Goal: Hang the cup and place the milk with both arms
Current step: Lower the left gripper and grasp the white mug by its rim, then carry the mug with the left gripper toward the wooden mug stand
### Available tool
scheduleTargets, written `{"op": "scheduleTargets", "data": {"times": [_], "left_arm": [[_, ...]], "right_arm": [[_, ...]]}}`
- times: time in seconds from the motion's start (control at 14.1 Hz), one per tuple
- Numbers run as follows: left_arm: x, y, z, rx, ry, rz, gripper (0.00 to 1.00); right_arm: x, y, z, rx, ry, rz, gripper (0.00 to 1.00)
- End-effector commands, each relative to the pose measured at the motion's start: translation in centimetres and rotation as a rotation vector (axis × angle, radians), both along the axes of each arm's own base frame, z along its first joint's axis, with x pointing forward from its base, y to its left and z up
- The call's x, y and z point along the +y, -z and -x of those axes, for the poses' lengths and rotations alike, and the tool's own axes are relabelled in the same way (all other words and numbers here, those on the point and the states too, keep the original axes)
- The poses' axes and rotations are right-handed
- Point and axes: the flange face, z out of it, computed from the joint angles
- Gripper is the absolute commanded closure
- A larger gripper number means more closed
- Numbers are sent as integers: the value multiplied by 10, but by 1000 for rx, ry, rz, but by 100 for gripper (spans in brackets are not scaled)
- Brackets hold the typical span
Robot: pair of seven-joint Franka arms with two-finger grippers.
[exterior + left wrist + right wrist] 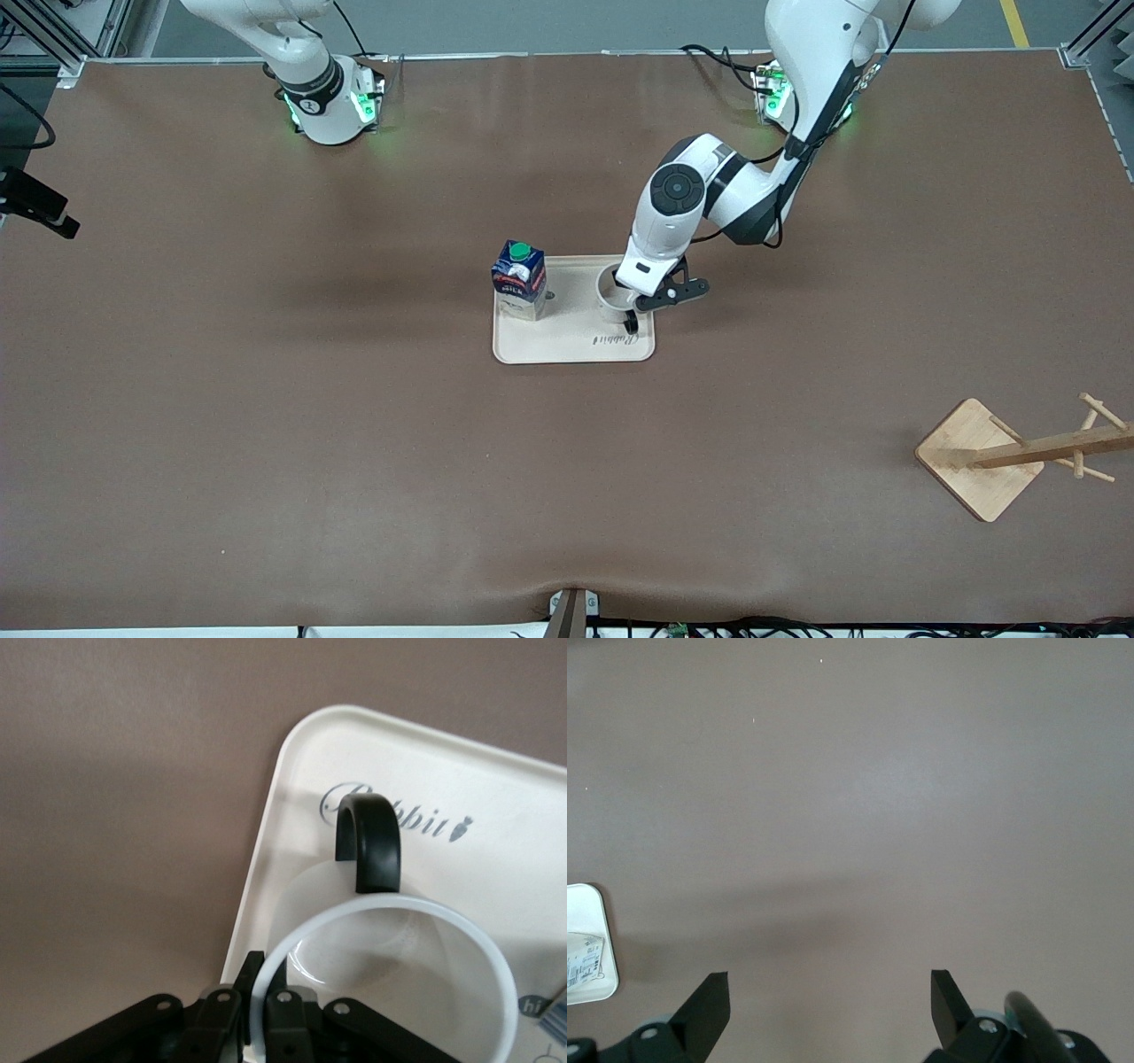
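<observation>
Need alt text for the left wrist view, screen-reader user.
The left tool is closed on the rim of the white cup, one finger inside and one outside. The cup's black handle points away from the tool. The cup stands on a cream tray, near a corner, on the brown table.

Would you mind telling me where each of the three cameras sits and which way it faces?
Front view: high across the table, facing both arms' bases; shows tray, milk, wooden rack.
Left wrist view: on the left arm's wrist, looking down at the cup; left gripper fingers pinch its rim.
Right wrist view: looks down at bare table; right gripper open.
Shared: the tray shows in all three.
</observation>
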Motion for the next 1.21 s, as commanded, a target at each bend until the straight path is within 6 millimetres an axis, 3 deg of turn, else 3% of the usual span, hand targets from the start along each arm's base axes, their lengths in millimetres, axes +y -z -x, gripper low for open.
{"op": "scheduleTargets", "data": {"times": [0.0, 0.21, 0.5, 0.92, 1.07, 1.14], "left_arm": [[10, -24, -19, -54, -2, 1, 100], [27, -64, -45, -120, -9, 17, 100], [68, -119, -91, -163, 4, 16, 100], [154, -178, -153, -218, 23, 5, 100], [190, -193, -169, -210, 94, -18, 100], [205, -200, -175, -202, 124, -27, 100]], "right_arm": [[-1, -5, 3, -5, 10, -19, 0], [-2, -2, 1, -1, 12, -19, 0], [0, -4, -1, -9, 7, -18, 0], [6, 2, -10, -11, -9, -14, 0], [11, 26, -32, 27, -24, -7, 0], [15, 21, -34, 19, -28, -9, 0]]}}
